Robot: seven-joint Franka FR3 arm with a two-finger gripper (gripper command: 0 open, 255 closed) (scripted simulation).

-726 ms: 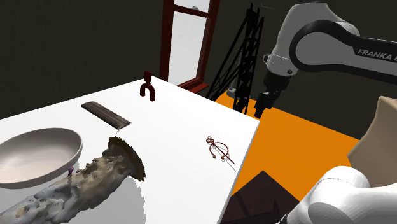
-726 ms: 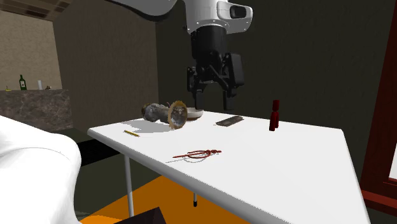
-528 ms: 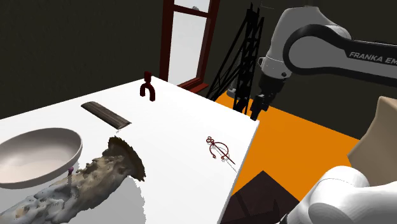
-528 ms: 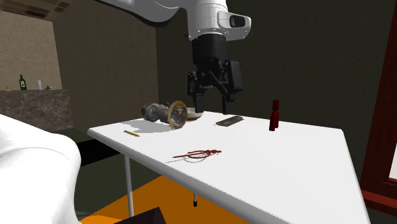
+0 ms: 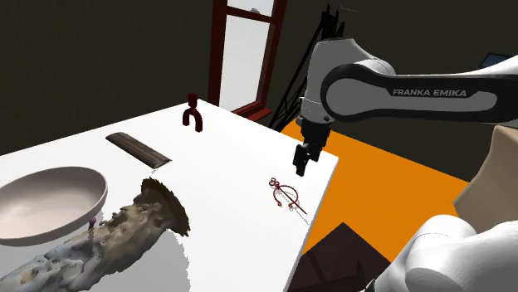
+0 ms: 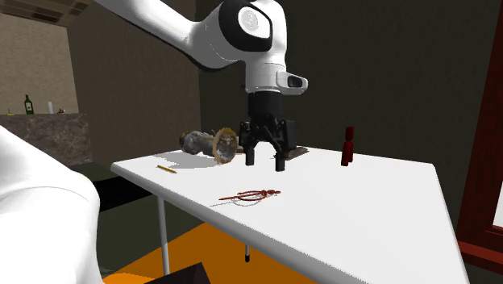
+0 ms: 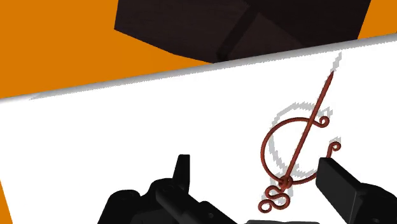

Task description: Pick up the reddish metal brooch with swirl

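The brooch (image 5: 285, 196) is a thin reddish wire ring with swirled ends and a long pin across it. It lies flat on the white table (image 5: 224, 166) close to the edge by the orange floor, also seen as brooch (image 6: 250, 195) and brooch (image 7: 294, 159). My black gripper (image 5: 302, 159) hangs a little above the table, just beyond the brooch toward the shoulder view's upper right. In the second exterior view the gripper (image 6: 263, 160) hovers behind the brooch. The fingers (image 7: 343, 188) stand apart, open, with nothing between them; the brooch lies next to one finger.
On the table stand a dark red figurine (image 5: 193, 113), a dark flat bar (image 5: 139, 148), a pale bowl (image 5: 50, 199) and a rough stone-coloured horn shape (image 5: 124, 228). A dark box (image 7: 210, 25) sits on the orange floor (image 5: 398, 182) below the table edge.
The arm has swung from over the orange floor toward the shoulder view's left and dropped lower, bringing the open gripper over the table near the brooch. The brooch has not moved.
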